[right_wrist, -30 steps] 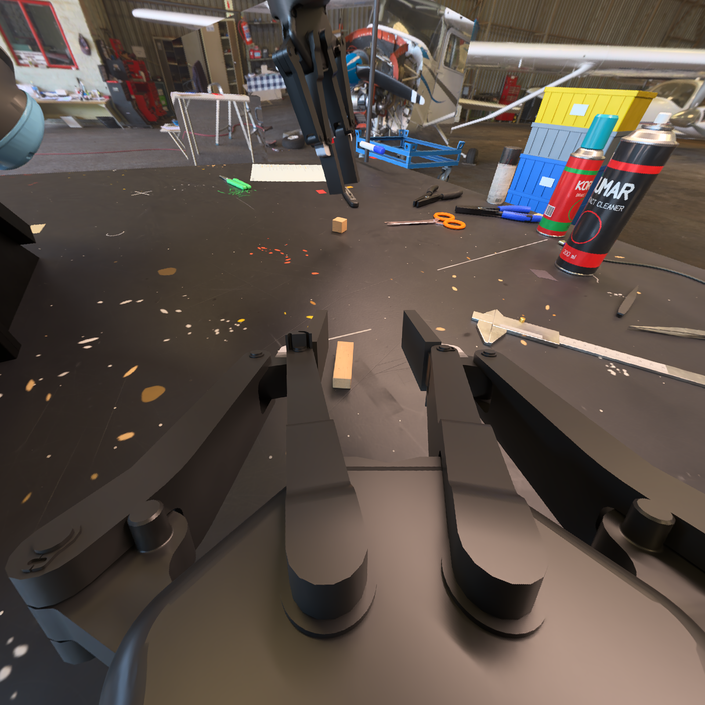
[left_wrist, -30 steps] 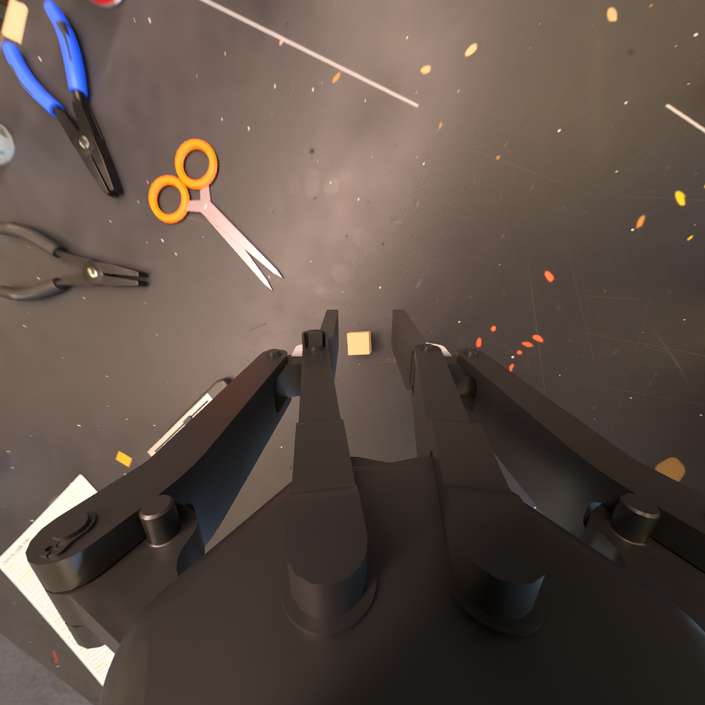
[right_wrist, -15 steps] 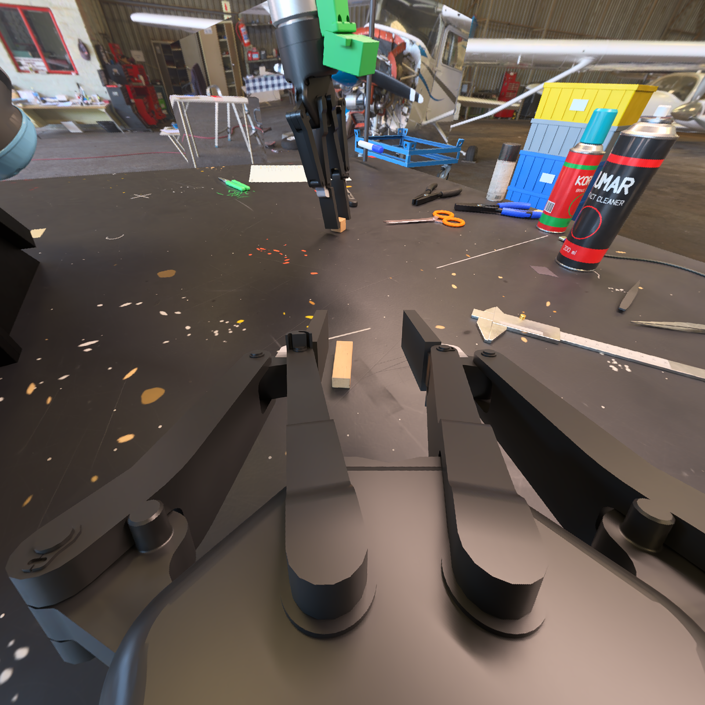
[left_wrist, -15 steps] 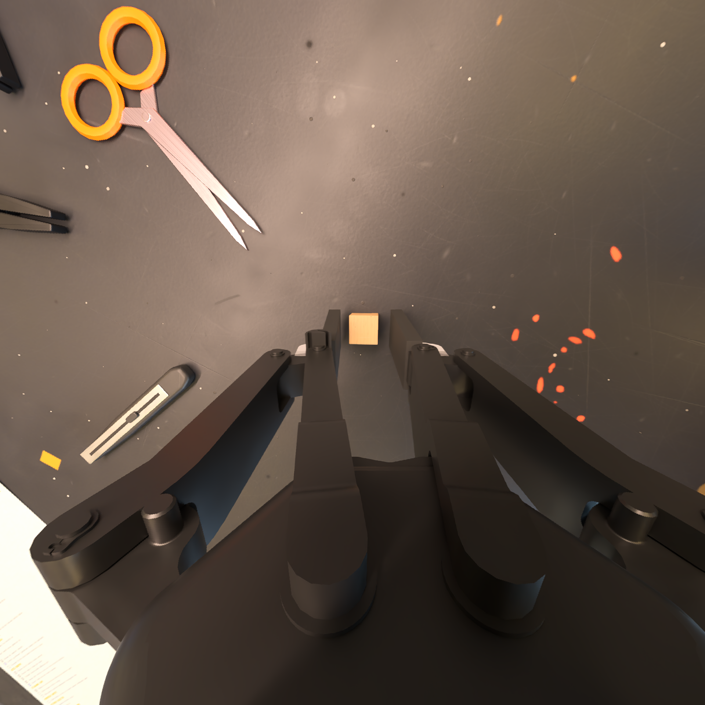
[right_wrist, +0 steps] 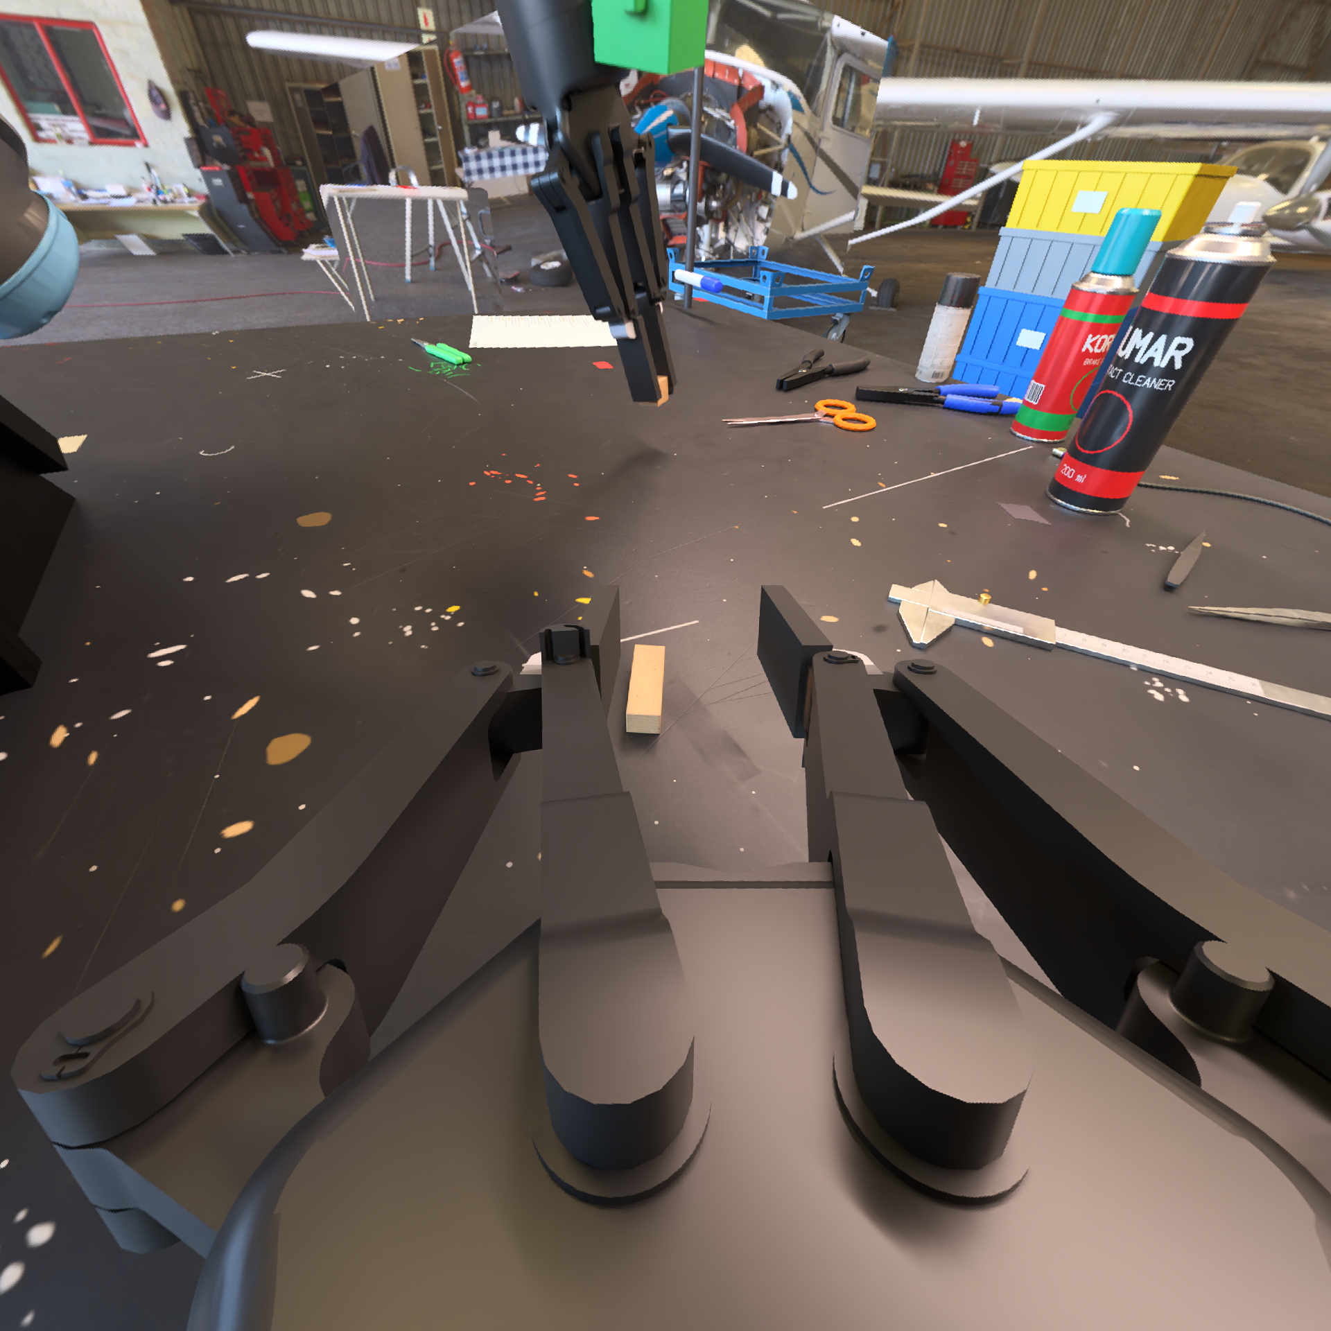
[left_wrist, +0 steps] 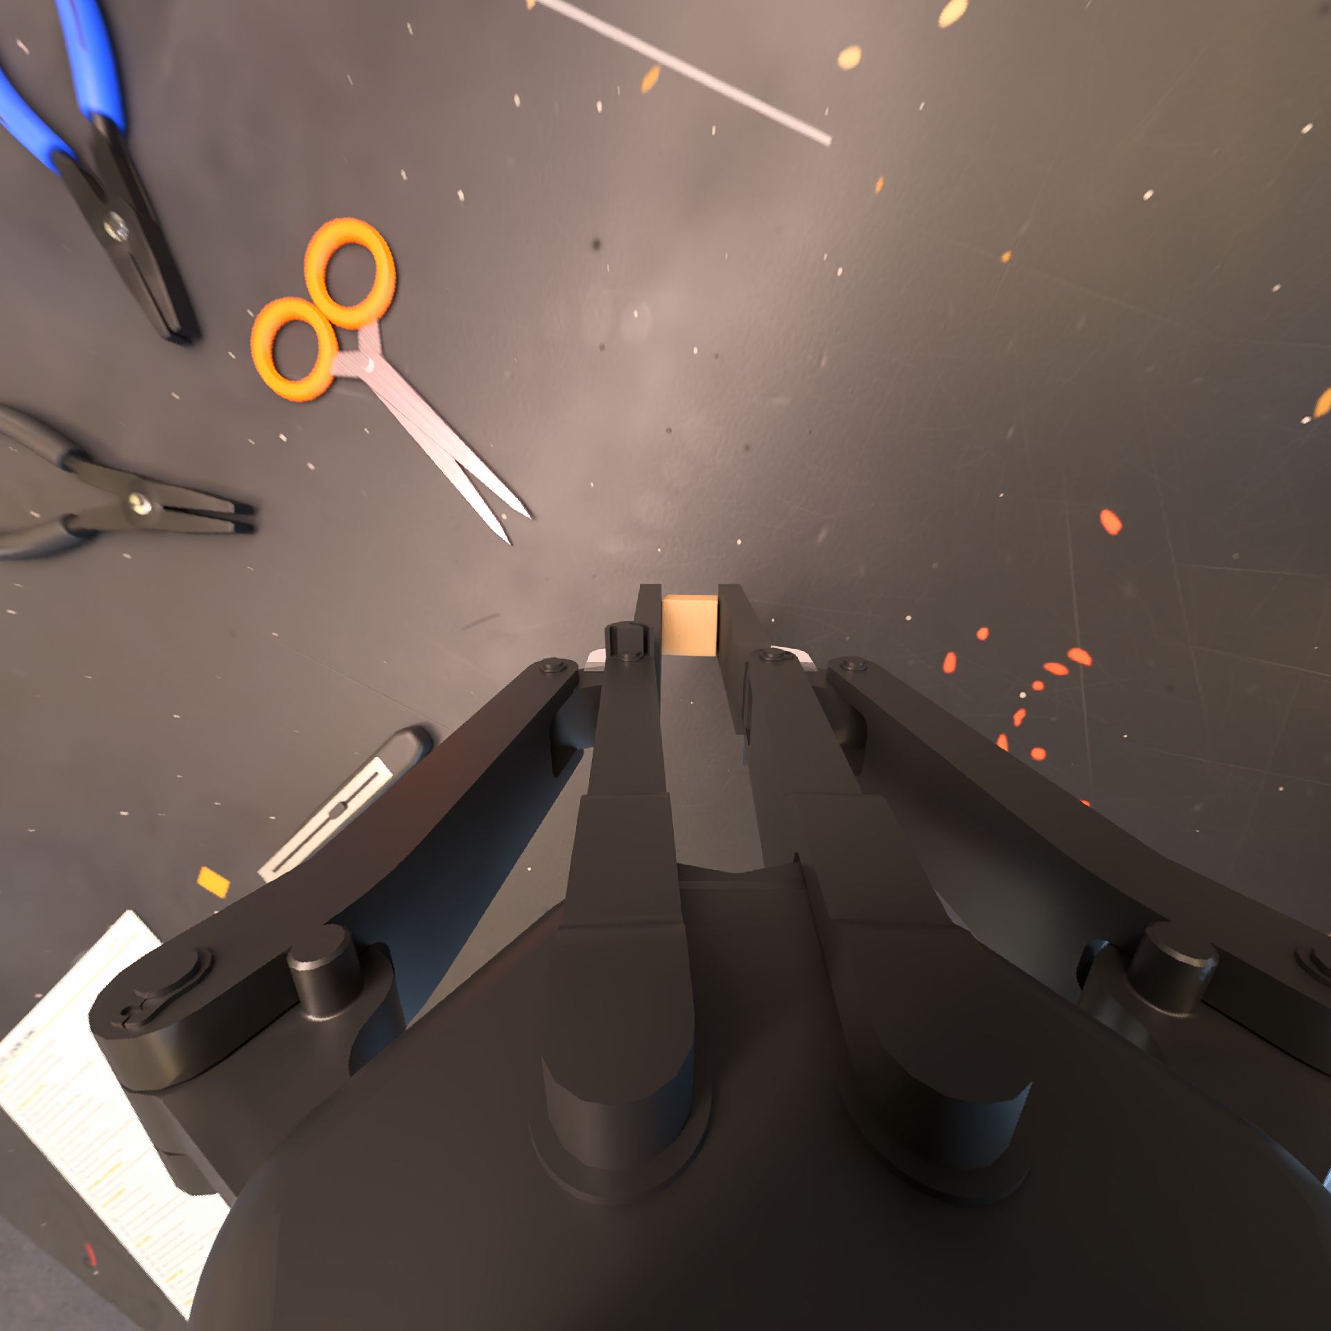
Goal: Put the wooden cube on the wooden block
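Observation:
My left gripper (left_wrist: 690, 612) is shut on the small wooden cube (left_wrist: 689, 625) and holds it up off the dark table. In the right wrist view the left gripper (right_wrist: 648, 382) hangs above the far middle of the table with the cube (right_wrist: 661, 392) between its fingertips. The long wooden block (right_wrist: 644, 688) lies flat on the table between the fingers of my right gripper (right_wrist: 688, 626), close to the left finger. The right gripper is open and empty, low over the table.
Orange-handled scissors (left_wrist: 374, 360), blue-handled pliers (left_wrist: 93, 166), black pliers (left_wrist: 130, 504), a utility knife (left_wrist: 346, 799) and a paper sheet (left_wrist: 79, 1080) lie left. Two spray cans (right_wrist: 1145, 374), a metal caliper (right_wrist: 1080, 641), tweezers (right_wrist: 1260, 614) and a cable stand right in the right wrist view.
My left gripper came down around the cube, shut on it and lifted it off the table. The right gripper and the block have not moved.

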### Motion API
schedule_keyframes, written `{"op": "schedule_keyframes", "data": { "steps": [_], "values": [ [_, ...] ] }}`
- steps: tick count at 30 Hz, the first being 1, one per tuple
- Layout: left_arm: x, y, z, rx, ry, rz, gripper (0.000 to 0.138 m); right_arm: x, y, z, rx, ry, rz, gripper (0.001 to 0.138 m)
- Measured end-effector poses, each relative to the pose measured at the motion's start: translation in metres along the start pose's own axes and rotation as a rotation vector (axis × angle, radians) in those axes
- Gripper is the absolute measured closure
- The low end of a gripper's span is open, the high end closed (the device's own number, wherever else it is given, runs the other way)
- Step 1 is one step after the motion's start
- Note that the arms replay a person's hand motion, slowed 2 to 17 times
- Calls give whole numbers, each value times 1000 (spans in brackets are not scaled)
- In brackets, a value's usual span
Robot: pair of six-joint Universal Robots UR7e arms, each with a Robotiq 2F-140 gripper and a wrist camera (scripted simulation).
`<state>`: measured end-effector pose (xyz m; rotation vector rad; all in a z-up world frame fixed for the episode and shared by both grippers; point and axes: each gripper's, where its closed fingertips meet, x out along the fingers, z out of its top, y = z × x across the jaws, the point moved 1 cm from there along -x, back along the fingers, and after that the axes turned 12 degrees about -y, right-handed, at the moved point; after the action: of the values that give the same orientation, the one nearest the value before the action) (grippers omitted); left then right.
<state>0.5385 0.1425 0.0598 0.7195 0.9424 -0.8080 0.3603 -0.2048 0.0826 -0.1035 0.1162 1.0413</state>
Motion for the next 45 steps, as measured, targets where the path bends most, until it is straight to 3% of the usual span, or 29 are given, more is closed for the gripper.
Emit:
{"op": "schedule_keyframes", "data": {
  "steps": [11, 15, 20, 33, 45],
  "values": [
    [-61, -19, 65, 128, -168, 60, 117, 1, 1, -1, -3, 9, 4, 87],
    [-77, -39, 92, 206, -218, 62, 117, 1, 1, -2, -5, 13, 5, 87],
    [-86, -77, 121, 311, -261, 17, 117, 1, 2, -2, -8, 12, 5, 87],
    [-55, -184, 168, 572, -283, -187, 117, -2, 0, 1, -11, -3, -6, 87],
    [-11, -256, 179, 771, -257, -380, 117, -3, -3, 1, -3, -6, -10, 87]
  ]
}}
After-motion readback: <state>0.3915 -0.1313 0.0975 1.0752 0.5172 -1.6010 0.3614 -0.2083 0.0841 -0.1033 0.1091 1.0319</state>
